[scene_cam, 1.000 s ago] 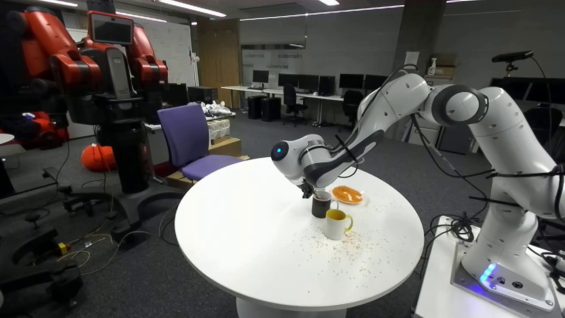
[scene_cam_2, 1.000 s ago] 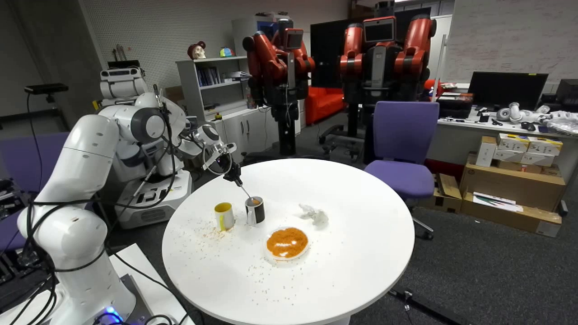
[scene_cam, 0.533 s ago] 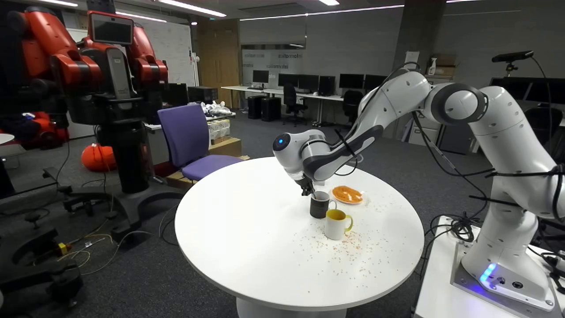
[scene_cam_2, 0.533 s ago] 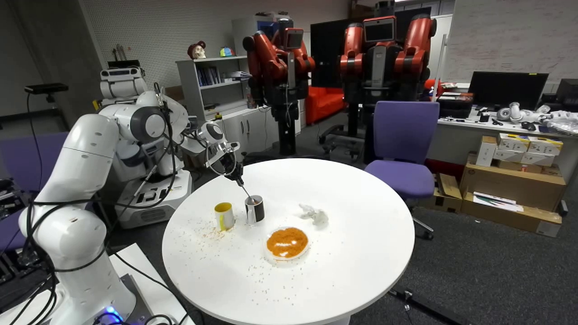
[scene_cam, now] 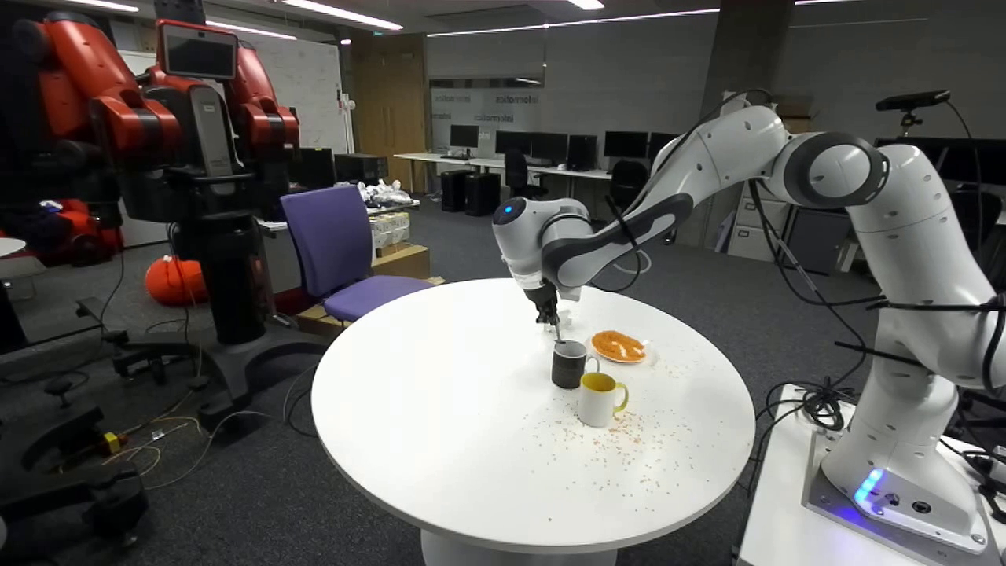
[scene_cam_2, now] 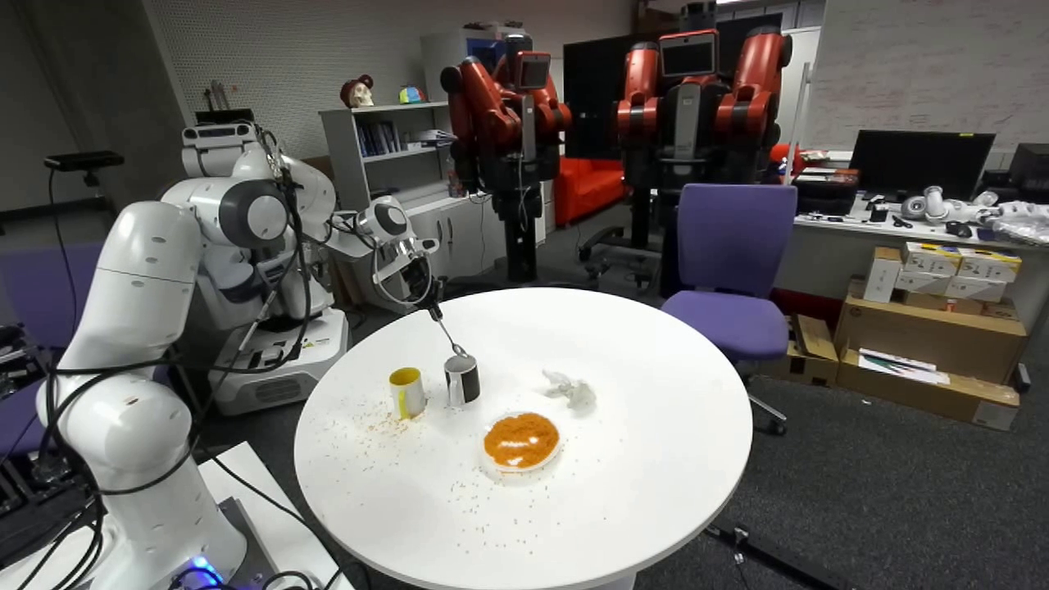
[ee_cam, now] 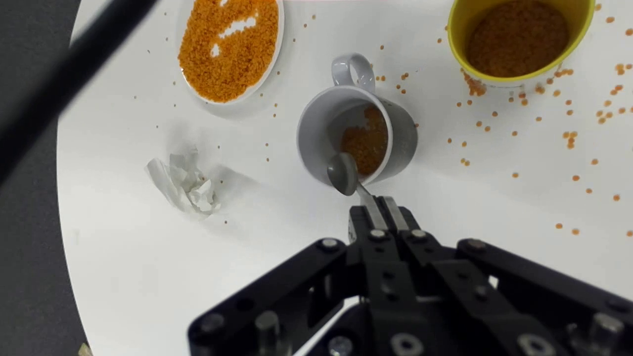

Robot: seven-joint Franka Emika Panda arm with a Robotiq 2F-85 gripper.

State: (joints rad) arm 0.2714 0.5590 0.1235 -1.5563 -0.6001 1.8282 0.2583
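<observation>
My gripper (ee_cam: 384, 200) is shut on a metal spoon (ee_cam: 342, 173), its grey bowl pointing down and away from the fingertips. No grains show on the bowl's visible side. In both exterior views the spoon (scene_cam_2: 447, 334) hangs slanted with its bowl at the top of the black mug (scene_cam_2: 470, 385); whether it touches the rim I cannot tell. This mug (scene_cam: 567, 367) stands upright, and orange grains (ee_cam: 366, 143) cover part of its bottom. Beside it stands a white mug with yellow inside (scene_cam: 596, 407), holding more grains.
A white plate (ee_cam: 275, 54) heaped with orange grains lies near the black mug. Crumpled white tissue (ee_cam: 185, 185) rests on the round table (scene_cam_2: 656, 459). Loose grains are scattered around the yellow mug. A purple chair (scene_cam_2: 729, 319) stands close to the table's edge.
The gripper has risen and tilted more upright, lifting the spoon's bowl from inside the black mug to its top. Early on, the black mug shifted slightly. The yellow mug and plate stayed put.
</observation>
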